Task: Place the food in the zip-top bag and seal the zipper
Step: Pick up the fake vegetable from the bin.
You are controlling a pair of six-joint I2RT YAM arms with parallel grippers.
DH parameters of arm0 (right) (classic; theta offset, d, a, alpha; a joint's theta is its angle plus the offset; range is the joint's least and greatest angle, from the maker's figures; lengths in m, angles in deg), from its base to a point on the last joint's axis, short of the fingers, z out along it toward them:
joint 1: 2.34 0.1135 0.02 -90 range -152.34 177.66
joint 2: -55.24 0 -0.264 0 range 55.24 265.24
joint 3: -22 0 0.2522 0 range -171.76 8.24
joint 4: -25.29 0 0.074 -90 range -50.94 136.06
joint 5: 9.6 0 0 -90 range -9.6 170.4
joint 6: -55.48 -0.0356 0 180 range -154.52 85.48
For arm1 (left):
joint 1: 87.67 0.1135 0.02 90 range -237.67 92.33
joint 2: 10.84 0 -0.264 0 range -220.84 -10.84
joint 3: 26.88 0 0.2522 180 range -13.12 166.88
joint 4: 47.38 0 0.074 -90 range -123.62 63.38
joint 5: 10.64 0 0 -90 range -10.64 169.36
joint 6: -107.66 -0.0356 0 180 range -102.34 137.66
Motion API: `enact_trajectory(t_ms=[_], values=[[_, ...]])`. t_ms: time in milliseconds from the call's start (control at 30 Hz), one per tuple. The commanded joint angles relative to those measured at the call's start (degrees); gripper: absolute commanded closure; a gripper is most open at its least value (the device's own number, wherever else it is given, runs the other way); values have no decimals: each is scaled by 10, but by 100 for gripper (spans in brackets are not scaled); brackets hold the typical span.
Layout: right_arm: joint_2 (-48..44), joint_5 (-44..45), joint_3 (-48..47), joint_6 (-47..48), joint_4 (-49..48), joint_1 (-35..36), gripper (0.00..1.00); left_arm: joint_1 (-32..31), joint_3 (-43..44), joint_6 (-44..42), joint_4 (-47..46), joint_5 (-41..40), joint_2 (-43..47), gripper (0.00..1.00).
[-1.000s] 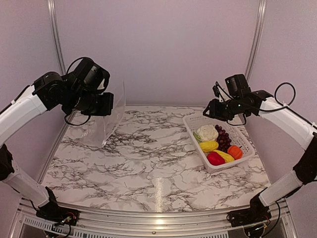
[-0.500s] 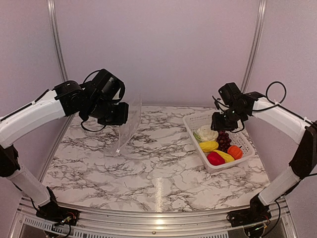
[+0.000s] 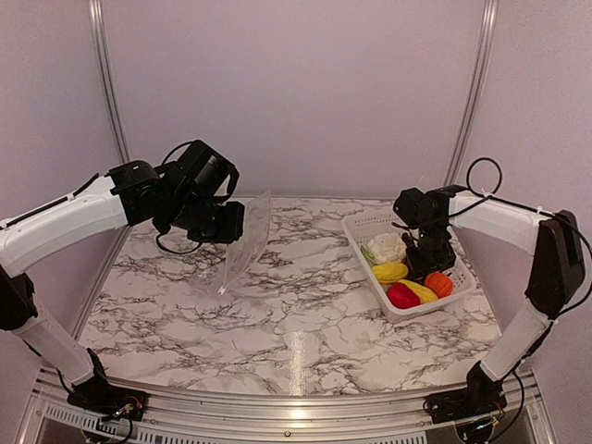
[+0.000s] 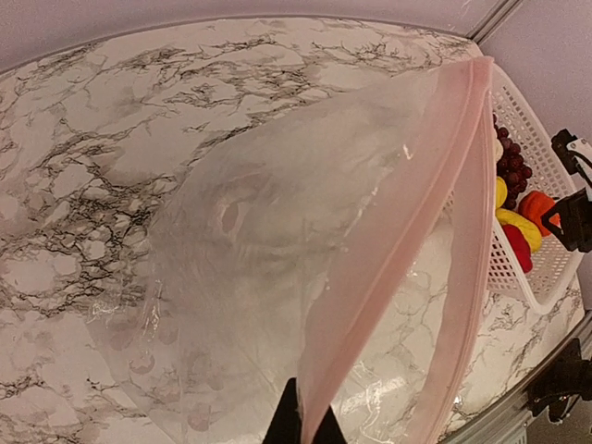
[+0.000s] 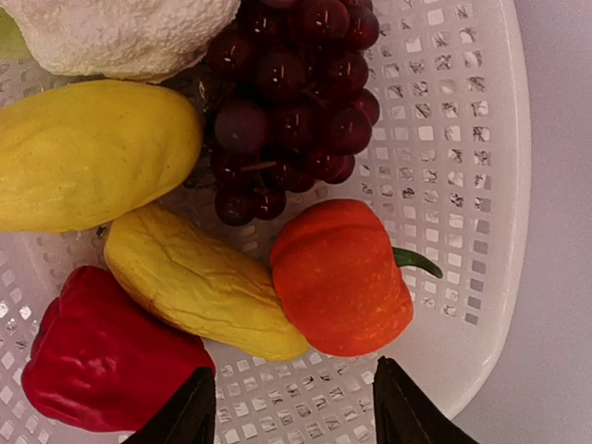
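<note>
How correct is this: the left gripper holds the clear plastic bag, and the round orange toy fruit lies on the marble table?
Wrong in one point: the round orange toy fruit lies in the white lattice basket, as the right wrist view shows.

Bright even lighting, soft shadows, sharp focus

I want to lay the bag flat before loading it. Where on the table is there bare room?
Bare marble lies between the hanging zip-top bag and the white basket, and across the whole strip along the near edge. Crowded: the basket's near half, packed with food, the right pincer over it.
</note>
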Motion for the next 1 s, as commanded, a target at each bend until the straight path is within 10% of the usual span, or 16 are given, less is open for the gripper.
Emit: enact_trajectory(t_ms=[0, 967], values=[[32, 35, -3, -6, 29, 1, 43, -1, -18, -7, -20, 17, 10, 100], [152, 73, -49, 60, 20, -54, 33, 1, -72, 2, -56, 33, 40, 100]])
